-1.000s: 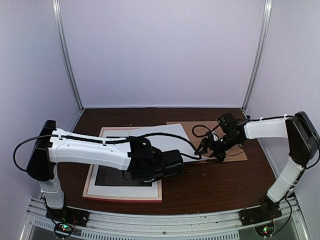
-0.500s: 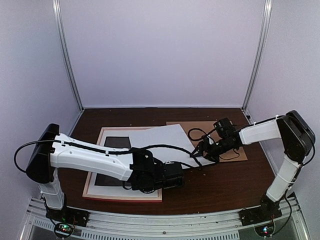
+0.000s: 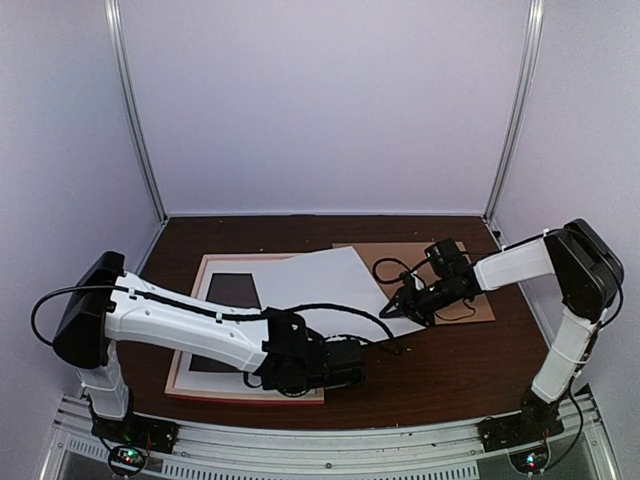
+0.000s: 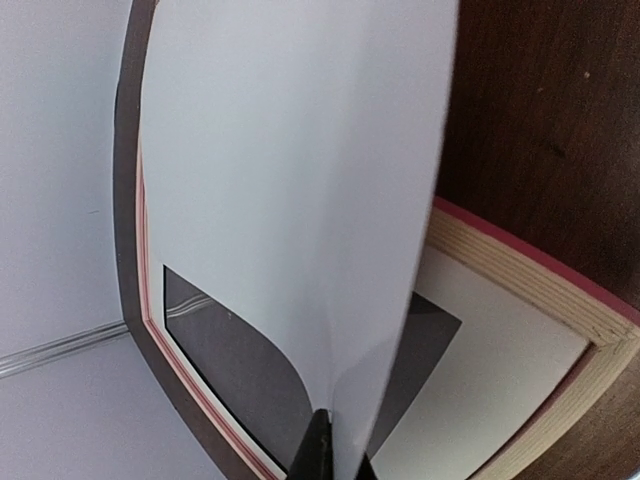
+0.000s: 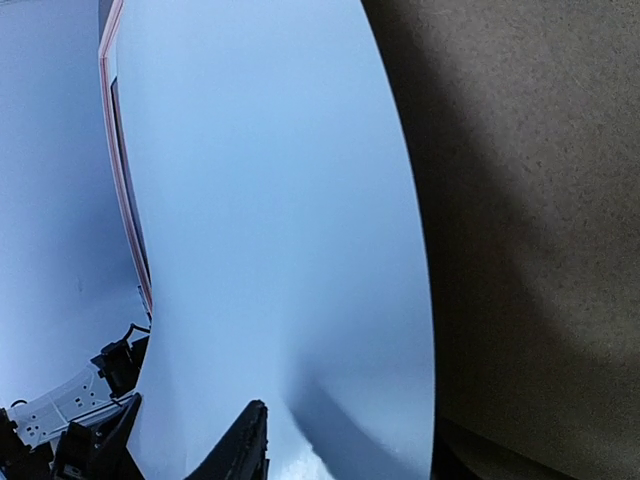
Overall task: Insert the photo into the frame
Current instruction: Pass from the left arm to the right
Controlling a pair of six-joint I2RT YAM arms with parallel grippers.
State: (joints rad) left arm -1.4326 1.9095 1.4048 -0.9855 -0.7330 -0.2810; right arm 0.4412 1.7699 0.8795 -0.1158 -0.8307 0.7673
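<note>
The photo [image 3: 320, 283] shows its plain white back and hangs curved above the table between my two grippers. My left gripper [image 3: 352, 360] is shut on its near edge; in the left wrist view the dark fingertips [image 4: 322, 450] pinch the sheet [image 4: 300, 180]. My right gripper [image 3: 401, 305] is open at the photo's right edge. One finger [image 5: 243, 445] lies over the sheet [image 5: 270, 250], the other is hidden under it. The frame [image 3: 196, 290] lies flat at the left, pale wood up with pink at its rim [image 4: 520, 290]. A white mat with a dark window sits in it.
The brown backing board [image 3: 455, 268] lies flat on the dark wooden table under my right arm and fills the right of the right wrist view [image 5: 540, 200]. Lilac walls and metal posts enclose the table. A black cable loops above the board.
My right gripper has come left onto the photo's right edge and its jaws have narrowed. The left gripper has drawn nearer, carrying the photo, which now covers slightly more of the frame's dark window.
</note>
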